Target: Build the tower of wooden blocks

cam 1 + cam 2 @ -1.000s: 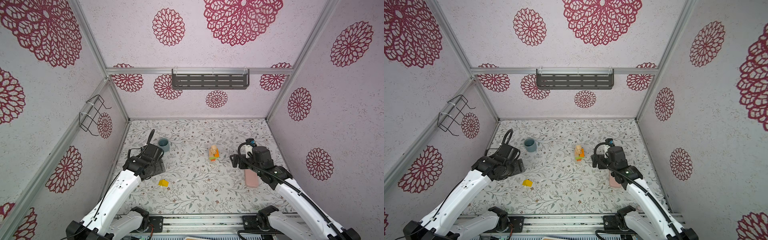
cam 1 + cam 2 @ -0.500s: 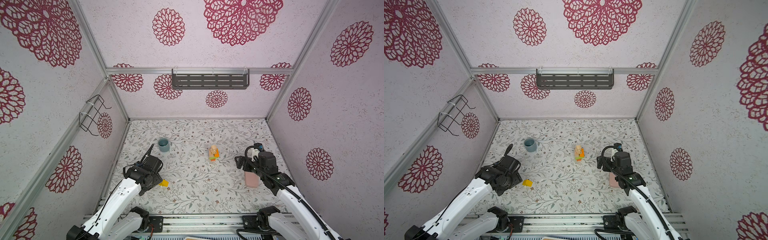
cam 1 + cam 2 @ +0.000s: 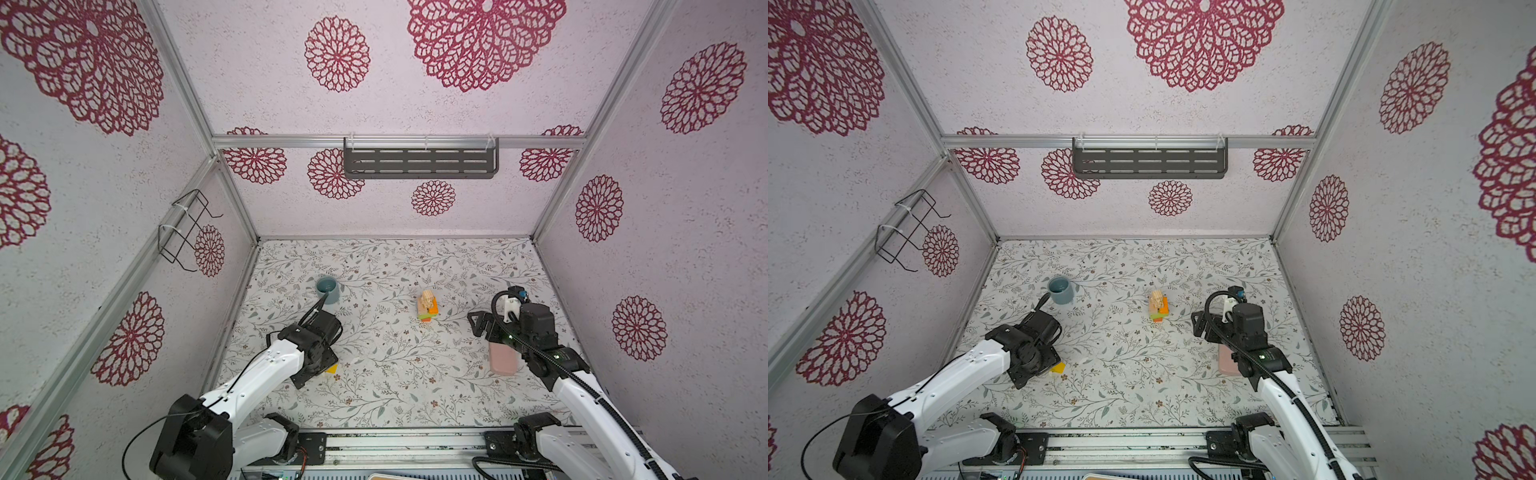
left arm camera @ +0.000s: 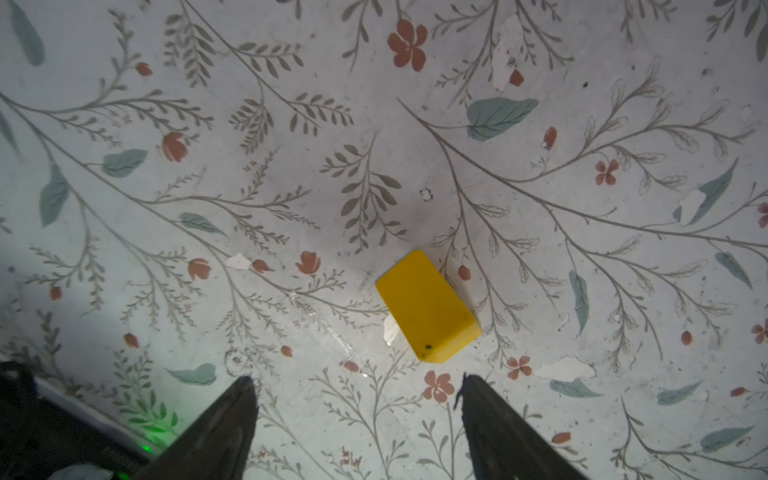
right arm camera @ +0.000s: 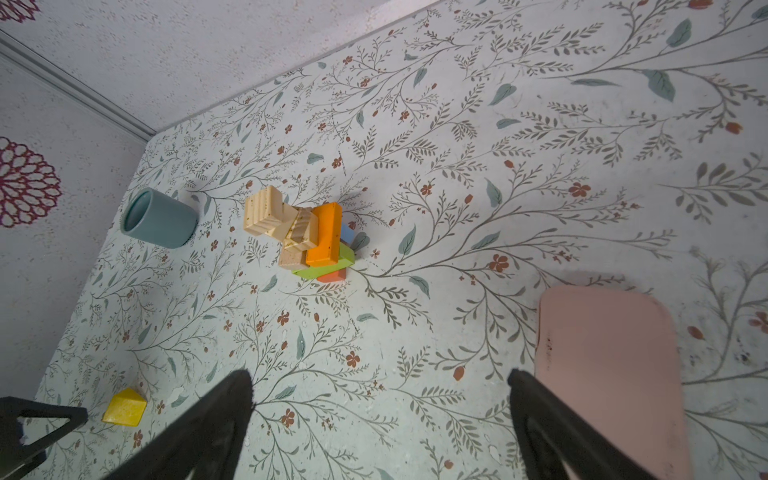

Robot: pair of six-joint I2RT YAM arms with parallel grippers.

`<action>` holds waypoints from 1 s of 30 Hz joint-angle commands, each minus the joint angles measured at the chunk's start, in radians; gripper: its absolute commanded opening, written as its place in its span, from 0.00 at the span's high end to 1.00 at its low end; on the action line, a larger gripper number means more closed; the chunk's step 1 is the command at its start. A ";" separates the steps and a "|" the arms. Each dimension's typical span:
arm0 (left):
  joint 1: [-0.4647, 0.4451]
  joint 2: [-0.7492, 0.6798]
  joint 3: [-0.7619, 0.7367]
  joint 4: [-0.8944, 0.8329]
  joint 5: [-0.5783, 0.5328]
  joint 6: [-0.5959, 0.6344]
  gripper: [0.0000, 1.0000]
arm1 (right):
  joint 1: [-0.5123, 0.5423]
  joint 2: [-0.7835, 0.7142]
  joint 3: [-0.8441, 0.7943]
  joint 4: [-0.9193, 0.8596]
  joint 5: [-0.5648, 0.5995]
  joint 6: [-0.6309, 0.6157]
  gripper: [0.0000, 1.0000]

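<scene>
The tower (image 3: 427, 306) (image 3: 1158, 306) stands mid-table, with red, light blue and green blocks at its base, an orange block above them and plain wood blocks on top (image 5: 307, 237), the topmost overhanging. A lone yellow block (image 4: 428, 307) (image 3: 332, 368) (image 3: 1058, 368) (image 5: 124, 407) lies flat near the front left. My left gripper (image 4: 357, 379) hangs just above the table beside it, open, with the block just beyond its fingertips. My right gripper (image 5: 380, 374) (image 3: 478, 328) is open and empty, right of the tower.
A grey-blue mug (image 3: 328, 289) (image 3: 1060, 289) (image 5: 158, 218) stands at the back left, behind my left arm. A flat pink slab (image 3: 500, 359) (image 3: 1227, 359) (image 5: 611, 374) lies under my right wrist. Walls enclose three sides.
My left arm has come forward from beside the mug and dropped over the yellow block, its jaws narrowing a little. My right arm has drawn back slightly from the tower.
</scene>
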 commanded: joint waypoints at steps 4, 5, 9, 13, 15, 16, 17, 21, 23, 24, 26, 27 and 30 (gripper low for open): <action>-0.042 0.094 0.018 0.123 -0.005 -0.055 0.20 | -0.013 0.001 -0.001 0.044 -0.030 0.017 0.01; -0.049 0.114 0.023 0.135 -0.006 -0.059 0.20 | -0.015 0.003 -0.001 0.044 -0.033 0.017 0.01; -0.075 0.186 0.052 0.162 -0.019 -0.062 0.20 | -0.016 0.009 -0.002 0.043 -0.039 0.018 0.01; -0.079 0.247 0.074 0.210 -0.008 -0.063 0.20 | -0.017 0.014 -0.002 0.041 -0.043 0.016 0.01; -0.082 0.281 0.097 0.223 -0.006 -0.054 0.20 | -0.016 0.017 -0.002 0.041 -0.044 0.017 0.01; -0.082 0.295 0.110 0.225 -0.006 -0.050 0.20 | -0.016 0.019 -0.002 0.040 -0.046 0.016 0.01; -0.084 0.312 0.127 0.227 -0.007 -0.042 0.20 | -0.016 0.020 -0.001 0.038 -0.048 0.015 0.01; -0.086 0.379 0.200 0.230 -0.012 -0.014 0.20 | -0.017 0.021 -0.001 0.033 -0.048 0.016 0.01; -0.087 0.413 0.241 0.232 -0.009 0.002 0.20 | -0.018 0.022 0.001 0.031 -0.047 0.014 0.01; -0.088 0.433 0.265 0.231 -0.006 0.010 0.20 | -0.018 0.023 -0.001 0.030 -0.046 0.015 0.01; -0.093 0.467 0.310 0.228 -0.003 0.022 0.20 | -0.017 0.026 0.003 0.026 -0.045 0.013 0.01; -0.099 0.480 0.338 0.223 -0.004 0.028 0.20 | -0.018 0.026 0.004 0.024 -0.044 0.012 0.01; -0.112 0.516 0.394 0.205 -0.009 0.048 0.20 | -0.018 0.027 0.004 0.022 -0.042 0.011 0.01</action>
